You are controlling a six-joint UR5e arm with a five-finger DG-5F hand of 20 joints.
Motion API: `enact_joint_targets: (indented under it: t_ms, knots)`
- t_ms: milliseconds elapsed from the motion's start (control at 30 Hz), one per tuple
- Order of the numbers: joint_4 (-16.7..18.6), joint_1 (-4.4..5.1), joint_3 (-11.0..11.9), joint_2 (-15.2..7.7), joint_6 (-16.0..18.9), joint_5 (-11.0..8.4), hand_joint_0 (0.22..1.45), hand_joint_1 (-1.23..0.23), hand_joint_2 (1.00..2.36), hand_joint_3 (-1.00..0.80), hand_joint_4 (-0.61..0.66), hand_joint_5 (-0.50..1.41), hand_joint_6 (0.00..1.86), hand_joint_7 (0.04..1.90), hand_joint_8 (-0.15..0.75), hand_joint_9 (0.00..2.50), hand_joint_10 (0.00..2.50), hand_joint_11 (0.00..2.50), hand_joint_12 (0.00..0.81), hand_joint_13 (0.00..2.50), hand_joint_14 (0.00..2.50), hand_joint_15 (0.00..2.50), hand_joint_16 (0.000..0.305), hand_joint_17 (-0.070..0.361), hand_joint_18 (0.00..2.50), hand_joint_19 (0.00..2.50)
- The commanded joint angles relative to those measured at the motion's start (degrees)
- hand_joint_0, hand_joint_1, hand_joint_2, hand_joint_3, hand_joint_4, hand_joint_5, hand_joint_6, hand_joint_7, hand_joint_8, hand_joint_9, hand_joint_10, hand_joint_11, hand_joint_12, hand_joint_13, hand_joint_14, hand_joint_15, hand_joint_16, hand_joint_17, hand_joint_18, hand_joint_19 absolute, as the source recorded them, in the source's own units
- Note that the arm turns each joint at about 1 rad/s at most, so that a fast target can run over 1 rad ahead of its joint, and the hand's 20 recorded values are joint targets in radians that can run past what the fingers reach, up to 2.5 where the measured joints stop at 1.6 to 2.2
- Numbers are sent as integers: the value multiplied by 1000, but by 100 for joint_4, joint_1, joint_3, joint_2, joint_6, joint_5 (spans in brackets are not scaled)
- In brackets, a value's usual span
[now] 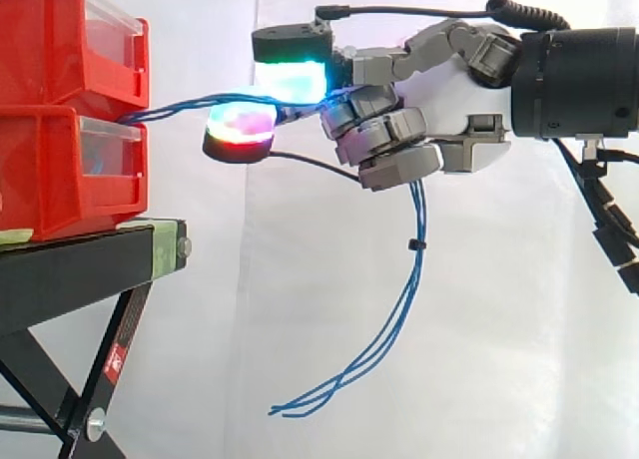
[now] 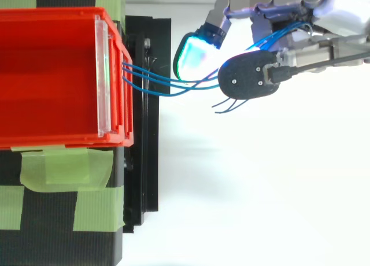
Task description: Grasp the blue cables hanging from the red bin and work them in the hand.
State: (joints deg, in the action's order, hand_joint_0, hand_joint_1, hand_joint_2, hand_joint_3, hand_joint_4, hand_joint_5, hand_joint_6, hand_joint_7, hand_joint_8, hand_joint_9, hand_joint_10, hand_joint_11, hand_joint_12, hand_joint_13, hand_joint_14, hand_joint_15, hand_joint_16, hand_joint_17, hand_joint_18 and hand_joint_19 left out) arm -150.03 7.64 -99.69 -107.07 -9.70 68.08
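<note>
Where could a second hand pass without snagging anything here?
Free: the gap under the blue cables, bordered by the black stand on one side and, on the other, the stretch of them hanging below the hand; also the space above the hand. Crowded: between the red bins and the hand, where the cables cross.

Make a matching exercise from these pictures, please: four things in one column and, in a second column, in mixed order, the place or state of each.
Things
1. thin blue cables
2. red plastic bins
3. strips of green tape
4. robot hand

Places or states
a. stuck on the black metal stand
b. fingers curled round the cables
c. stacked one upon the other
d. leading from a bin's front, loose ends hanging down

Pairs: 1-d; 2-c; 3-a; 4-b
</note>
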Motion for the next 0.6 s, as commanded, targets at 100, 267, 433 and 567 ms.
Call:
enact_joint_targets:
  t_ms: [100,267,433,567]
  knots:
    - [0,9,2,29,126,12,1040,-637,1027,-124,263,385,2,1306,424,487,2500,2500,464,861,2500,1527,49,111,1483,1530]
    - [-97,27,2,116,214,-14,974,-642,1021,-397,285,350,3,1286,424,473,2500,2500,464,856,2500,1565,51,116,1530,1615]
    - [-185,53,2,125,469,-14,1022,-630,1025,-121,273,363,1,1299,421,463,2500,2500,458,844,2500,1511,50,113,1475,1517]
    - [-273,71,2,125,706,-14,982,-637,1017,-74,281,371,30,1304,434,463,2500,2500,480,866,2500,1538,56,125,1497,1466]
